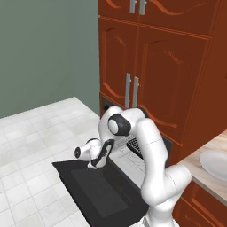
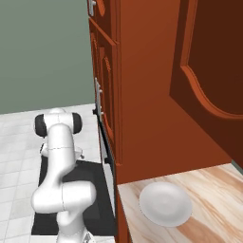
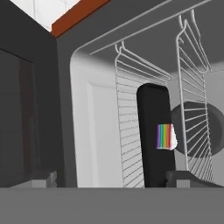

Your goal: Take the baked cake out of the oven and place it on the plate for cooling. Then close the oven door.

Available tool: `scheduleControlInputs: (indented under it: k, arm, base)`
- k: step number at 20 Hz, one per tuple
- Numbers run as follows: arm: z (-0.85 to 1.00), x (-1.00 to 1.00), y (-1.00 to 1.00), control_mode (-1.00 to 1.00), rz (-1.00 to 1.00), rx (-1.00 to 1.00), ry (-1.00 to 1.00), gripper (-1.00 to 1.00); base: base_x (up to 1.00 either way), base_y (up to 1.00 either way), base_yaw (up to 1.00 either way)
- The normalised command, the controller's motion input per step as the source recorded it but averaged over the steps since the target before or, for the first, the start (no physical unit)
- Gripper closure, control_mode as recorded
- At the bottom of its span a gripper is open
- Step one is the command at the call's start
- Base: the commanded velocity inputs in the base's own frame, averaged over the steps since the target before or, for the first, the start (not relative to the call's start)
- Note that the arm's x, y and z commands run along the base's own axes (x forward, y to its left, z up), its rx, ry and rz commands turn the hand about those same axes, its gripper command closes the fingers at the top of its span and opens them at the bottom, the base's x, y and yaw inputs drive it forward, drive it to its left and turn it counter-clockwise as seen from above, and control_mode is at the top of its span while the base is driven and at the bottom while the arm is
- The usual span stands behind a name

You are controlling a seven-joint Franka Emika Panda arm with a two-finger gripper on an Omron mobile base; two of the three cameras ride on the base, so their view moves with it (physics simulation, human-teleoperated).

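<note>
Cake (image 3: 166, 137), striped and tiny, sits on the black tray (image 3: 154, 131) at my hand view's middle right, ahead of my gripper's (image 3: 116, 178) open, empty fingers.

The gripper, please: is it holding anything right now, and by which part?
Nothing is held. The gripper faces the oven cavity with open, empty jaws; the cake sits ahead on the black tray.

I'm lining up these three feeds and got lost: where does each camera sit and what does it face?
Left base view: behind-left of the arm, facing the open oven door; arm and gripper show.
Right base view: behind-right, facing the cabinets and counter; arm shows.
Hand view: rolled, looking into the oven at the cake on a black tray.
Both base views share the plate.
</note>
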Motion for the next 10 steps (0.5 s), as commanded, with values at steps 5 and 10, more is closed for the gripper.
scheduleControlInputs:
  k: [5,10]
  arm:
    - [-0.23,0.14,-0.30,-1.00,0.00,0.00,0.00,-1.00]
    - [-0.19,0.19,-0.26,-1.00,0.00,0.00,0.00,-1.00]
  base:
    - [0.00,0.00,0.00]
    - [0.00,0.00,0.00]
